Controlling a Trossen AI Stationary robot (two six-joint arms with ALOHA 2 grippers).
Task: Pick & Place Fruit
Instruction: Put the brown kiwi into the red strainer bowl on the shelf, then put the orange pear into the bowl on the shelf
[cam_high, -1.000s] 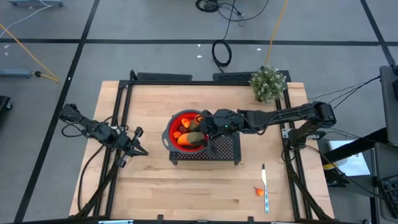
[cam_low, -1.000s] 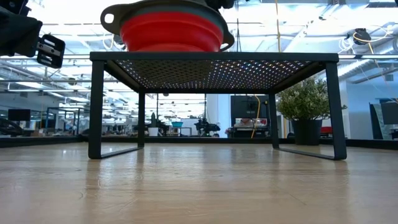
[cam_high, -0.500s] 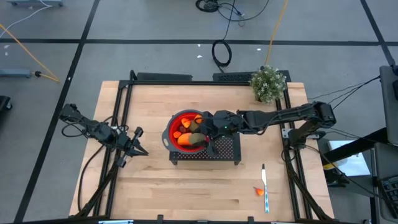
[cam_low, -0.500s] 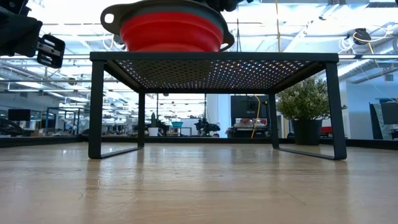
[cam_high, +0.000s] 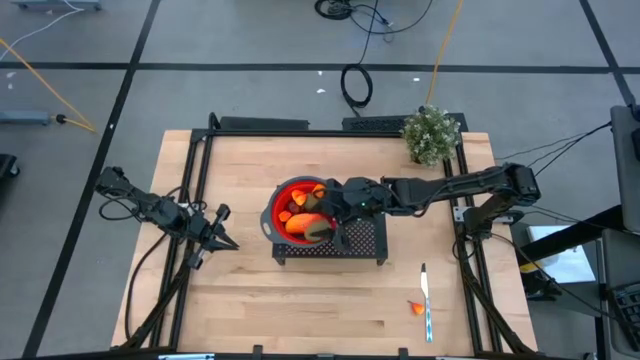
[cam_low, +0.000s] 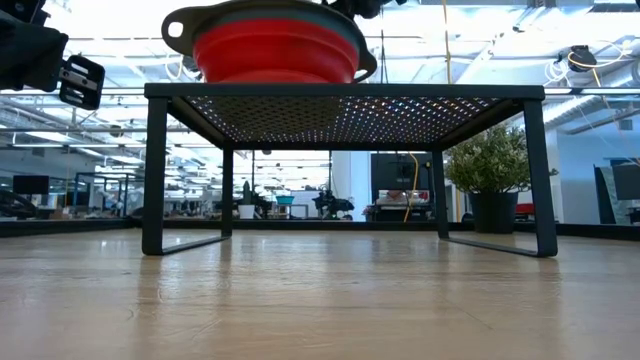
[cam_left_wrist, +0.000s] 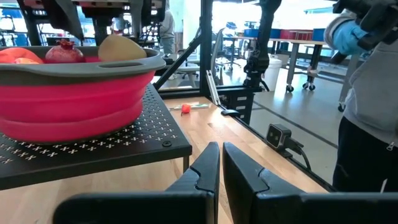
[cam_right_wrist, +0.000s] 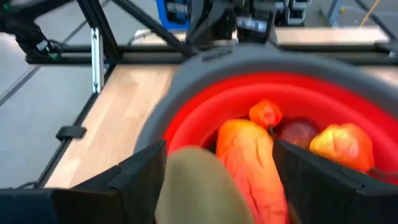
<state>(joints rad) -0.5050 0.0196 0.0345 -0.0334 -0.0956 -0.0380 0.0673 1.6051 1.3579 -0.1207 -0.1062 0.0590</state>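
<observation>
The right gripper (cam_right_wrist: 214, 180) has just spread open over the red bowl (cam_high: 280, 200) at frame centre, apparently dropping the brownish oval (cam_right_wrist: 199, 186) onto the fruit; left gripper (cam_left_wrist: 221, 165) shut, idle at left

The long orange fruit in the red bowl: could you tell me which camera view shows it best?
The right wrist view: the long orange fruit lies close, between the open right gripper's fingers. The high view shows it small in the red bowl; the left wrist view shows only fruit tops above the rim; the low view hides it.
</observation>
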